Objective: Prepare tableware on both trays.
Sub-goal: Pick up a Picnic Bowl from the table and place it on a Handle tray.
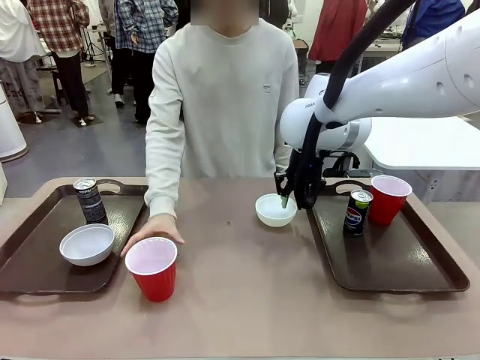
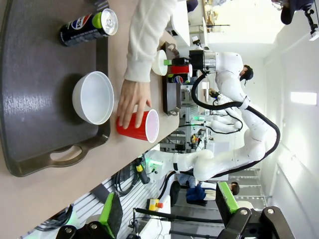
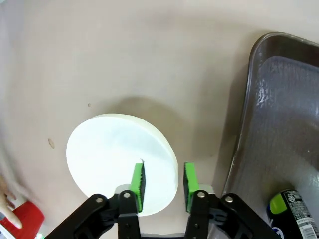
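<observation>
Front view first, nearest to me: a red cup (image 1: 152, 268) stands on the bare table just right of the left tray (image 1: 37, 259), with the person's hand (image 1: 154, 229) resting against its far side. On that tray sit a white bowl (image 1: 87, 244) and, behind it, the black can (image 1: 90, 200). Further back, near the middle, the second bowl (image 1: 274, 210) is still on the table beside the right tray (image 1: 397, 262), which already carries the blue can (image 1: 357, 212) and another red cup (image 1: 388, 199). My right gripper (image 1: 286, 201) is down at that bowl, and on the right wrist cam its green pads (image 3: 136, 181) straddle the bowl's rim, one inside and one outside, with a narrow gap; I can't tell if they're actually pinching yet. The left gripper (image 2: 164, 214) hangs well off the table, jaws spread wide, holding nothing.
</observation>
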Action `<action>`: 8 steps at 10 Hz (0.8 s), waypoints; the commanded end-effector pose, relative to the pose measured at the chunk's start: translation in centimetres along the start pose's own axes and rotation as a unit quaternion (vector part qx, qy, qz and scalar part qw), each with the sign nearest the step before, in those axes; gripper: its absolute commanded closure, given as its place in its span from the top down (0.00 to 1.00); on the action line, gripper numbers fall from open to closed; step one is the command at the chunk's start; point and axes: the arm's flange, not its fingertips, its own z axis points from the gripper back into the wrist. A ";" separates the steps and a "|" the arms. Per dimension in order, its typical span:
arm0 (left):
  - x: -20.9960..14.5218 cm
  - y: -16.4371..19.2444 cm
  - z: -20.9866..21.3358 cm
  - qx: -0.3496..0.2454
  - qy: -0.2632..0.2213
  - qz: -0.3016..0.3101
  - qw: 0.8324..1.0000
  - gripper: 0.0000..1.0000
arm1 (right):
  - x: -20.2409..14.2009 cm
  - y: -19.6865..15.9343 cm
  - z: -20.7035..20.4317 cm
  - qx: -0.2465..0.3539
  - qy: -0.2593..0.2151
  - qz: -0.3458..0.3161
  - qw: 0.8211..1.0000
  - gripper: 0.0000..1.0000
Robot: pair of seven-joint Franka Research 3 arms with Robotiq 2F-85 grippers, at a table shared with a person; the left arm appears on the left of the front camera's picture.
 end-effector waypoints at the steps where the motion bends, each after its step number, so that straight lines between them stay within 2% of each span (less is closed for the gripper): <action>1: -0.2 -0.2 -0.2 0.000 -0.011 0.003 1.000 1.00 | 0.3 -0.2 0.1 0.013 0.010 0.003 1.000 0.00; 4: -0.2 -0.2 -0.2 0.000 -0.011 0.003 1.000 1.00 | 0.3 -0.6 0.0 0.020 0.011 0.003 1.000 0.00; 6: -0.2 -0.2 -0.2 0.000 -0.011 0.003 1.000 1.00 | -1.0 0.3 0.9 0.030 0.011 0.022 0.999 0.00; 7: -0.2 -0.2 -0.2 0.000 -0.011 0.003 1.000 1.00 | -3.2 1.3 2.9 -0.017 0.048 0.066 0.997 0.00; 8: -0.2 -0.2 -0.2 0.000 -0.011 0.003 1.000 1.00 | -7.0 1.9 6.5 -0.064 0.058 0.101 0.991 0.00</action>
